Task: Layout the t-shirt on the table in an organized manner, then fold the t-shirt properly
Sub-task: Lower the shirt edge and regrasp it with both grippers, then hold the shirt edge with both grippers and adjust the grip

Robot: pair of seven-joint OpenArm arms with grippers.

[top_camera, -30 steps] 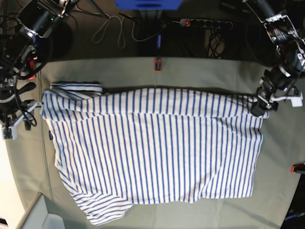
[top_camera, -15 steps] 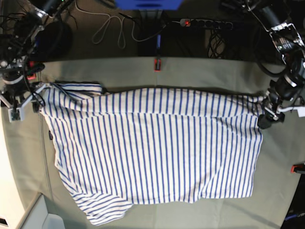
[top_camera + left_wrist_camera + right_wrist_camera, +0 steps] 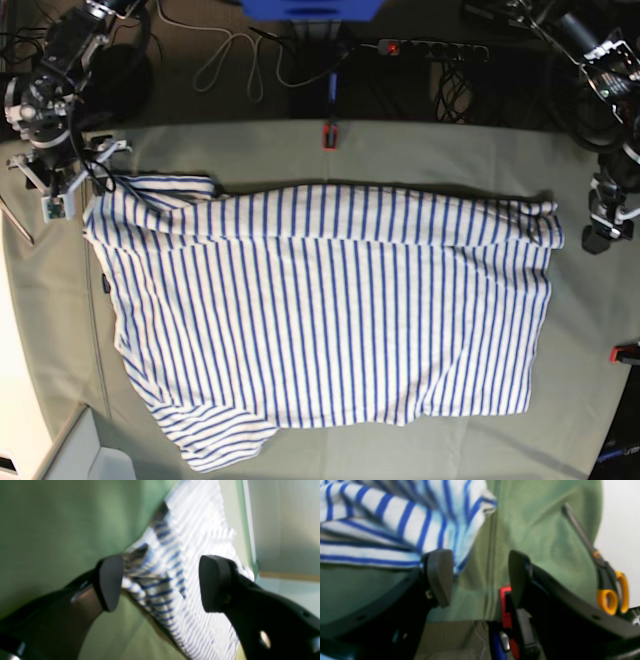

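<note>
Black power strip with a red switch (image 3: 420, 47) at upper centre-right, looped pale cable (image 3: 232, 62) upper left, blue panel (image 3: 312, 8) at top edge, orange-handled scissors (image 3: 607, 585) at right edge

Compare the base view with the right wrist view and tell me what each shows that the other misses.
Only the base view shows the whole t-shirt spread flat, the left gripper beside its far corner, a power strip and cables beyond the table.

Only the right wrist view shows orange-handled scissors at the table's edge and the open gap between the right gripper pads.

Both show a striped shirt corner, the green cloth and a red clamp.
</note>
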